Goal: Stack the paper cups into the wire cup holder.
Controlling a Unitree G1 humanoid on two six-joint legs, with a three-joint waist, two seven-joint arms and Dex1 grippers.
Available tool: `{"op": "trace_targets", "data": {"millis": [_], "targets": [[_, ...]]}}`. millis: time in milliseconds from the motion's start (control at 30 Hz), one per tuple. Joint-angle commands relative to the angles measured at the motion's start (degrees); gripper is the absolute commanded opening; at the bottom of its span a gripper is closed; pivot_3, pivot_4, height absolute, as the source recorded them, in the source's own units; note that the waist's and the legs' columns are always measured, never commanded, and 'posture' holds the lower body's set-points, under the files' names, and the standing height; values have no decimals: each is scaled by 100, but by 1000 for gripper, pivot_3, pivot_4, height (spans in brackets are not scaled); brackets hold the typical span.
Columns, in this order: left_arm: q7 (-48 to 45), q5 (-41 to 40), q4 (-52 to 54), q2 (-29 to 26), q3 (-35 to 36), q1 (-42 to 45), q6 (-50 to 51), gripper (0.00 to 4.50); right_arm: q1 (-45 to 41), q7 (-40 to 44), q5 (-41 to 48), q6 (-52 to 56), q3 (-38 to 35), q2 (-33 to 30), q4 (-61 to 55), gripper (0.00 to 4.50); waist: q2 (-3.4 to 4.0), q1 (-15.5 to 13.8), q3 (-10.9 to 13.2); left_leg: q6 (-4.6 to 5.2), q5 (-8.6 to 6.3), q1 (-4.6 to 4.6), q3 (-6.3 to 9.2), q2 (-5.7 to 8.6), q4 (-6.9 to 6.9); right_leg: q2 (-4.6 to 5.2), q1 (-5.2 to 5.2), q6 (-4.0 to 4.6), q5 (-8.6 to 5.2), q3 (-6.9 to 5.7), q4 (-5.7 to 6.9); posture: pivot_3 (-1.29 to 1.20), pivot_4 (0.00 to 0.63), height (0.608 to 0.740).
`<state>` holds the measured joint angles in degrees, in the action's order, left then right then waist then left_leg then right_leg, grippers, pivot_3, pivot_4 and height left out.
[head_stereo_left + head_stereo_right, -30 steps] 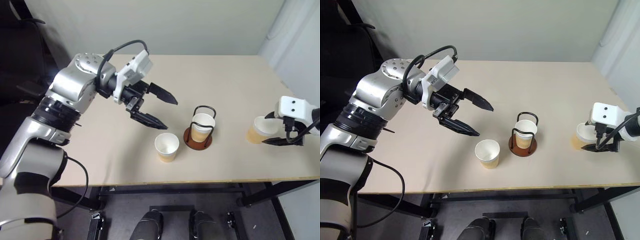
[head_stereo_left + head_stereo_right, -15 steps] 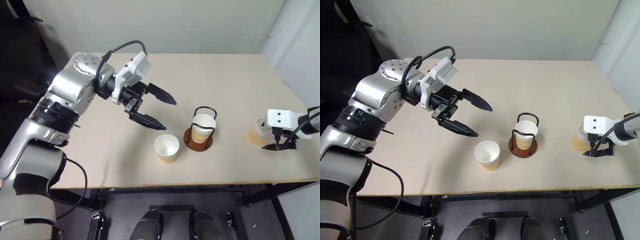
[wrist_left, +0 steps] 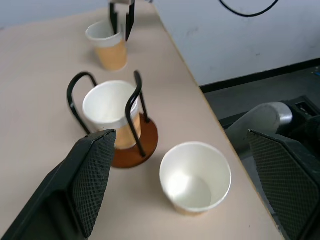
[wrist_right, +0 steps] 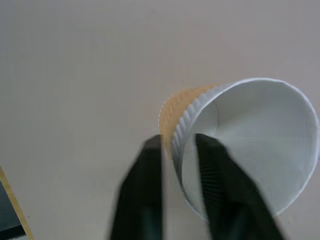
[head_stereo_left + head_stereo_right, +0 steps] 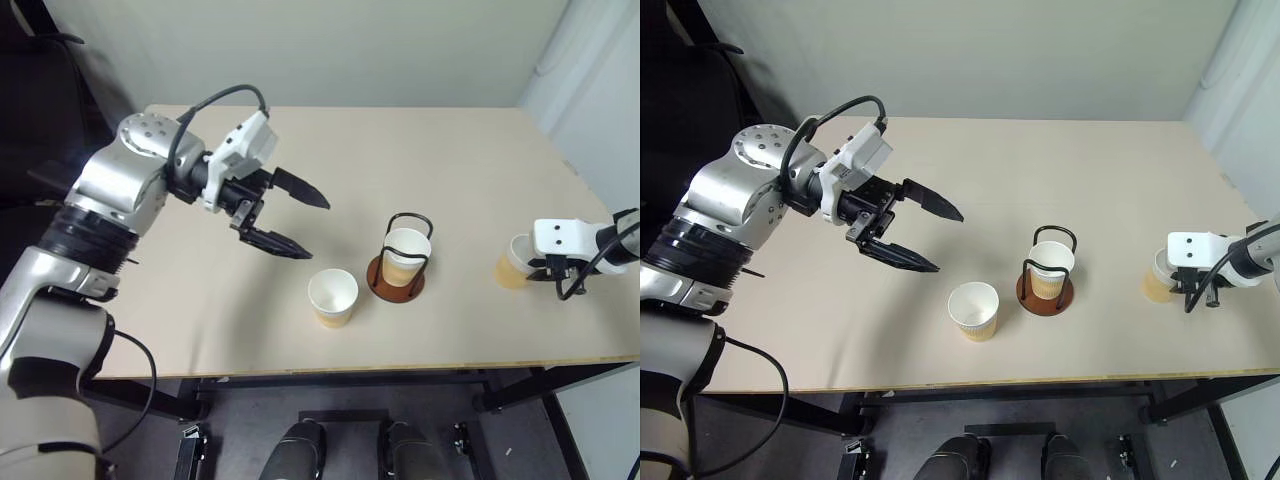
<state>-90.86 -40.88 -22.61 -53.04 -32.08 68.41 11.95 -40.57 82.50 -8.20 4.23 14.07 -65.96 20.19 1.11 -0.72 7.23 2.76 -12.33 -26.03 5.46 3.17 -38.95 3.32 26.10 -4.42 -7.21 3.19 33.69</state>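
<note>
Three tan paper cups with white insides stand on the table. One paper cup (image 5: 405,252) sits inside the wire cup holder (image 5: 396,281), black loops on a reddish-brown disc. A second cup (image 5: 333,296) stands loose just left of the holder, near the front edge. The third cup (image 5: 511,264) is at the far right, tilted in the right wrist view. My right gripper (image 4: 177,145) is shut on this cup's (image 4: 250,140) wall, one finger inside the rim and one outside. My left gripper (image 5: 319,228) hangs open above the table, left of the holder, holding nothing.
The beige table (image 5: 450,160) has its front edge close below the loose cup and its right edge just past the right gripper. A pale wall runs along the back. Dark furniture (image 5: 40,110) stands off the table's left side.
My right gripper has sunk onto the far-right cup and shut on its wall. My left arm has drawn back to the left, still open.
</note>
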Motion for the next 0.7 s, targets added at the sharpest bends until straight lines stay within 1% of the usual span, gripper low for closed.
{"op": "trace_targets", "data": {"millis": [33,167,333,467,600,700], "targets": [[-164,-49,-12,-169,118,-18,-268,4500,8,137,305,347,-299,3,-415,33,0,0,0,-1,-2,0,0,0,0,0,0,2,-1,0,0,0,150,740],[-164,-33,-233,-341,110,-104,-507,4500,260,262,622,866,-462,-47,-1015,33,0,3,0,-9,-8,0,2,-1,8,-2,6,13,-9,-2,1,0,150,740],[-164,-2,-623,-368,200,-80,-634,4500,215,348,930,1469,-652,-187,-1688,33,1,-1,1,-15,-10,-2,5,-3,14,-4,12,22,-16,-4,3,0,150,740],[-164,-53,-651,-438,201,-119,-602,4500,-249,439,1200,2033,-793,-266,-2138,33,2,7,1,-31,-21,-5,5,-2,14,-5,16,27,-19,-5,2,0,150,740],[-164,-41,-711,-406,153,-90,-562,4500,-1157,425,1359,2609,-758,-206,-2428,33,3,10,2,-37,-21,-5,7,-2,20,-7,26,31,-22,-3,10,0,150,740],[-164,-34,-736,-359,129,-64,-569,4500,-1441,422,1436,2818,-710,-195,-2519,33,1,2,1,-42,-15,-4,14,-4,33,-8,31,41,-28,-7,15,0,150,740]]}}
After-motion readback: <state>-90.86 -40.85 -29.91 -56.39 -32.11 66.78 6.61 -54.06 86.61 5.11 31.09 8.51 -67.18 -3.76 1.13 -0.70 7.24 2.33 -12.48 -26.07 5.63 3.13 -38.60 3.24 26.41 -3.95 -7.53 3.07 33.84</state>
